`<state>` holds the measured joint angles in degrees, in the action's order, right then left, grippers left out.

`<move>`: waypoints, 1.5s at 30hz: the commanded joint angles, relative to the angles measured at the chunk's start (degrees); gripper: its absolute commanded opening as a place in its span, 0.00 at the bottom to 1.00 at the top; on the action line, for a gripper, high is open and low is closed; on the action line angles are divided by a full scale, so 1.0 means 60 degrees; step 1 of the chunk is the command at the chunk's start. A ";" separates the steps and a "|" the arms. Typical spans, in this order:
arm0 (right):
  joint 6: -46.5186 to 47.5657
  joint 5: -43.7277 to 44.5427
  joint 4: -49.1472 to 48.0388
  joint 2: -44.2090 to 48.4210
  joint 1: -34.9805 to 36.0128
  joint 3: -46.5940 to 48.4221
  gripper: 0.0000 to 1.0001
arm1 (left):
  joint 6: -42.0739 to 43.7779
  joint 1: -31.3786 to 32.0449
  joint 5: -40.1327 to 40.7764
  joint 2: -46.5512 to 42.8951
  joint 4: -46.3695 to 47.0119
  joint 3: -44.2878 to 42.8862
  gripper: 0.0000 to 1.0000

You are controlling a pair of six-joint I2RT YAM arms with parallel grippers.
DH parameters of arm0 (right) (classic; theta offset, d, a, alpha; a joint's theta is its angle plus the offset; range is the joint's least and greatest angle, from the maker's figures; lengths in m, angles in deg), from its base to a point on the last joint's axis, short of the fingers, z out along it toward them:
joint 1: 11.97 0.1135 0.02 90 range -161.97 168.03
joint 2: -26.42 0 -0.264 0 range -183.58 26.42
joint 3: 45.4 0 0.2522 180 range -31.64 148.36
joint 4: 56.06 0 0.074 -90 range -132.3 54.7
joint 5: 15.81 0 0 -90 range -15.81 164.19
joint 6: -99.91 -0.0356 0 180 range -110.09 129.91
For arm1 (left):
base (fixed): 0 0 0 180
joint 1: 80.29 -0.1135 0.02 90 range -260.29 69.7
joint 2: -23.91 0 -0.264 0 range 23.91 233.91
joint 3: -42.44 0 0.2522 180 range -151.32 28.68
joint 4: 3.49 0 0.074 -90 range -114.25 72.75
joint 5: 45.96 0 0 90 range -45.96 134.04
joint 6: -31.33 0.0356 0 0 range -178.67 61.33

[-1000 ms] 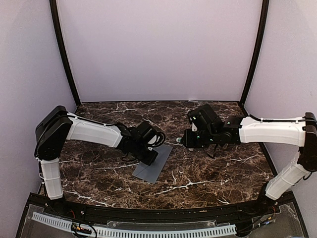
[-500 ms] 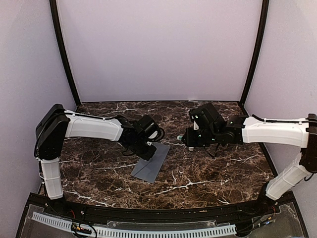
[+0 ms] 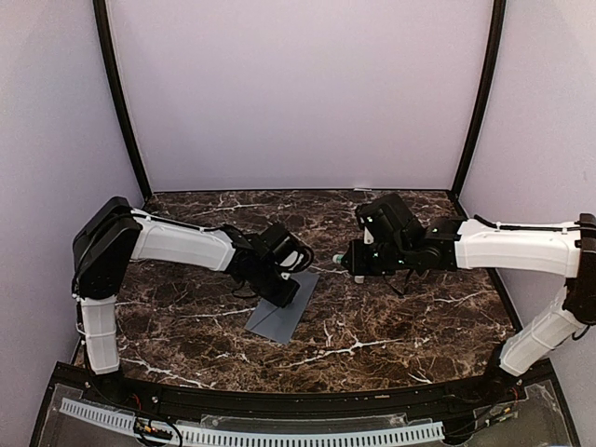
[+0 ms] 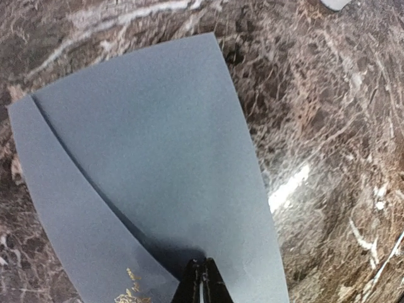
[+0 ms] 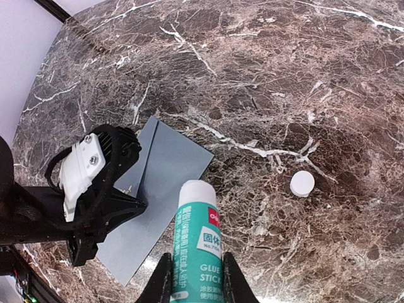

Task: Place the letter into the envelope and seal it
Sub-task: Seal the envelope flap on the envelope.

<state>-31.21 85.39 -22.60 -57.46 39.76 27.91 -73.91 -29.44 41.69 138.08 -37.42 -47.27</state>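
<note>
1 envelope (image 3: 276,319), 1 glue stick (image 5: 197,243) in R gripper (image 5: 196,283), 1 cap (image 5: 302,184).

Envelope (image 4: 158,158): plain slate-grey, small gold flecks. Table (image 3: 372,326): dark brown marble, white veins. Glue stick (image 5: 197,246): white, teal label. Cap (image 5: 302,183): white.

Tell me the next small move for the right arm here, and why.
Probably ease the right gripper and its glue stick across to the envelope, toward the flap's edge. The stick looks uncapped, with a white cap lying on the table, and it hangs short of the envelope. The left gripper, shut, has its tips on the envelope, seemingly steadying it.
</note>
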 commanded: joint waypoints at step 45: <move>-0.0243 -0.0220 -0.0594 0.0173 -0.0068 -0.0247 0.05 | -0.0742 -0.0719 -0.1641 -0.1391 0.2025 0.2111 0.10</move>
<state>-32.24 84.47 -23.08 -57.43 39.76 27.14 -78.17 -33.84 34.44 128.35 -27.36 -35.86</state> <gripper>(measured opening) 0.187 0.100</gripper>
